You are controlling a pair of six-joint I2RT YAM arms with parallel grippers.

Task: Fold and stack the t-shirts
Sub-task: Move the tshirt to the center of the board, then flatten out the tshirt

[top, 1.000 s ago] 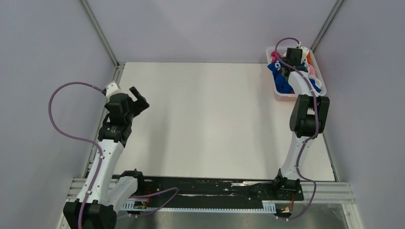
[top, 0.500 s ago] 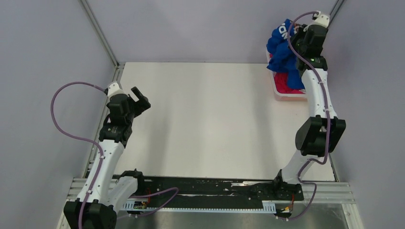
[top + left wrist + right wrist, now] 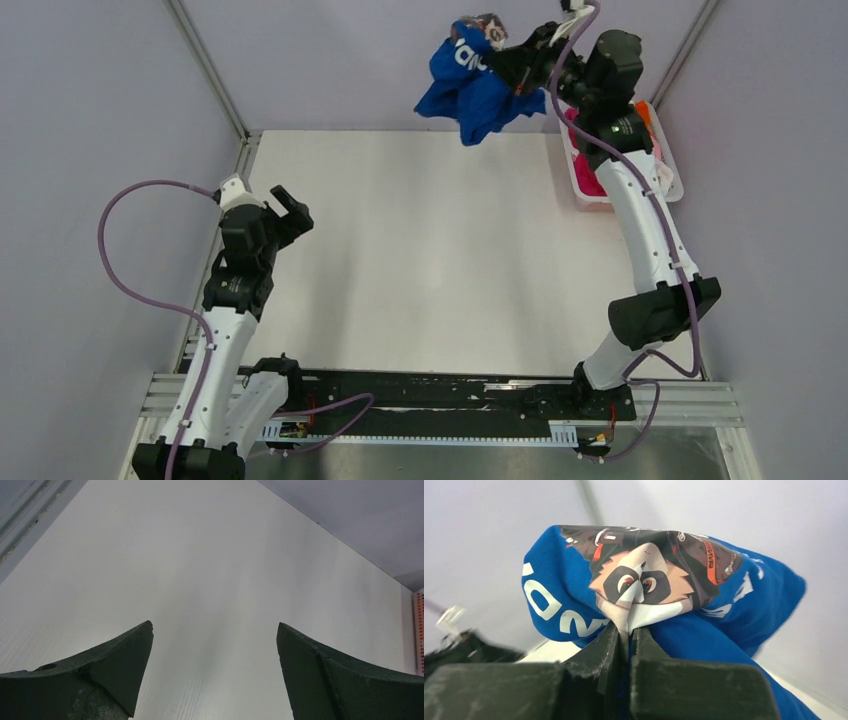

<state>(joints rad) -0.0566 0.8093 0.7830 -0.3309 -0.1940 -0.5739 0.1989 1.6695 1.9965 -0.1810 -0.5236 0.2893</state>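
Aloft, right fingers (image 3: 625, 637) clamp blue t-shirt (image 3: 470, 85); basket (image 3: 600, 199) holds magenta shirt (image 3: 587, 178); left fingers (image 3: 292, 205) spread.

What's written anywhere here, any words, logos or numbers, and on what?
"ND": roughly how the big white letters on the blue t-shirt read; the rest of the word is folded away.
Small orange lettering on the cartoon print: too blurred to read.
No other text can be made out.

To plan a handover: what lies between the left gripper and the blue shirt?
Only bare white table, seen in the top view. Nothing stands between the open left gripper and the blue shirt, which the right gripper holds pinched.
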